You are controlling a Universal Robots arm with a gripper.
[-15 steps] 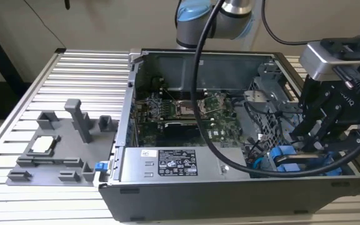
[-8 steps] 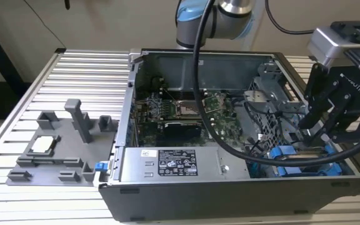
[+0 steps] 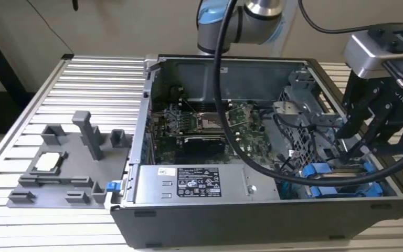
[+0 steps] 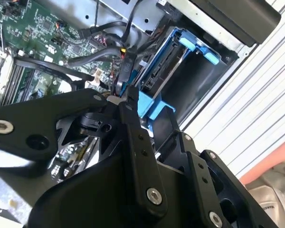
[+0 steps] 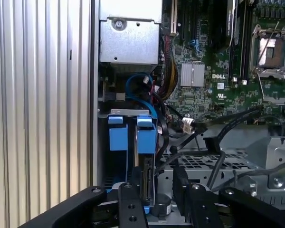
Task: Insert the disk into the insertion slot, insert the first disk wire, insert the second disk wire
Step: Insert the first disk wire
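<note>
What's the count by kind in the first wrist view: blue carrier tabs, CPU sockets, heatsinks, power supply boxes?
blue carrier tabs: 2
CPU socket: 1
silver heatsink: 1
grey metal power supply box: 1
Total: 5

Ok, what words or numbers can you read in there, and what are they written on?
"DELL", on the motherboard.
On the power supply box: a big label, print too small to read.
On the small white sticker beside it: too small to read.
On the motherboard: a white maker's mark, "DELL", and tiny lettering that is not readable word for word.
On the gripper: white letters on its body, partly cut off.
</note>
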